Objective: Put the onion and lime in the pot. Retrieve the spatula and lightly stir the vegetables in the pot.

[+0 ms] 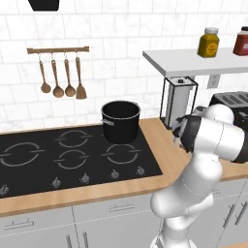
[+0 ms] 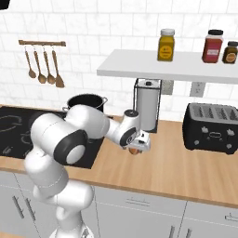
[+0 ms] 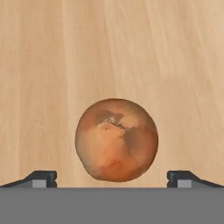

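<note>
While the wooden counter (image 2: 176,167) runs from its near edge back to white tile, the gripper (image 3: 112,178) hangs low over it, jaws wide, straddling the onion (image 3: 116,139) (brownish-orange); farther left, the pot (image 1: 120,121) stands on the hob (image 1: 48,157).

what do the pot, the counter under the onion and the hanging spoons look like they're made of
Pot: looks like black metal with a dull sheen, thin rim, pale glint on the side handle; could be enamel.
Counter: light wood, matte, with fine lengthwise grain.
Onion: reddish-brown skin, mottled.
Hanging spoons: brown, probably wood, matching their rail.
</note>
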{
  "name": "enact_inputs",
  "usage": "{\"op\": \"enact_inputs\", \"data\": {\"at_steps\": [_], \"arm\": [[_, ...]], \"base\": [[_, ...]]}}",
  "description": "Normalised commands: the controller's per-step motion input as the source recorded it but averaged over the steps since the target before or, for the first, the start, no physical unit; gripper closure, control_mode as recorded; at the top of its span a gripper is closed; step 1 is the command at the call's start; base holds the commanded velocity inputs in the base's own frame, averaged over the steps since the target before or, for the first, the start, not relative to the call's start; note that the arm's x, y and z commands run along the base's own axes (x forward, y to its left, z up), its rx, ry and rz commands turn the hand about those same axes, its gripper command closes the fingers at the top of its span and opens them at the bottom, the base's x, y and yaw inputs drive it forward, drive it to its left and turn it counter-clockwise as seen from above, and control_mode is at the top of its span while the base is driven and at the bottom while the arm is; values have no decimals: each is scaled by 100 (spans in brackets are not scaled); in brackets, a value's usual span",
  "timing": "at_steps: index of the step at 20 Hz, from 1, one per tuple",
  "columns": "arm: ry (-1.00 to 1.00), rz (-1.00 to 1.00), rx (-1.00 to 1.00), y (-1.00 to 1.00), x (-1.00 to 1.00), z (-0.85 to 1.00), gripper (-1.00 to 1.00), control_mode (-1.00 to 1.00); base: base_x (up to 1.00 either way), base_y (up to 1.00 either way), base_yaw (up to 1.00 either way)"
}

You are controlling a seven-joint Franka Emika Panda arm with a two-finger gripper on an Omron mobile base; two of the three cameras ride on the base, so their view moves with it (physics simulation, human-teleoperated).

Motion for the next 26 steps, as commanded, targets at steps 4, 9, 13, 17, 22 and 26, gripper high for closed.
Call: {"op": "enact_inputs", "data": {"at_steps": [4,9,13,17,22,26], "arm": [[0,-4,0,-8,36,-27,-100,-100],[0,-4,0,-13,36,-15,-100,-100],[0,-1,0,0,10,-8,100,-100],[-5,0,1,0,-31,12,100,-100],[-23,0,1,24,-68,95,100,-100],[-10,4,0,85,-49,100,100,-100]], "base": [[0,0,0],[0,0,0],[0,0,0],[0,0,0],[0,0,0],[0,0,0]]}}
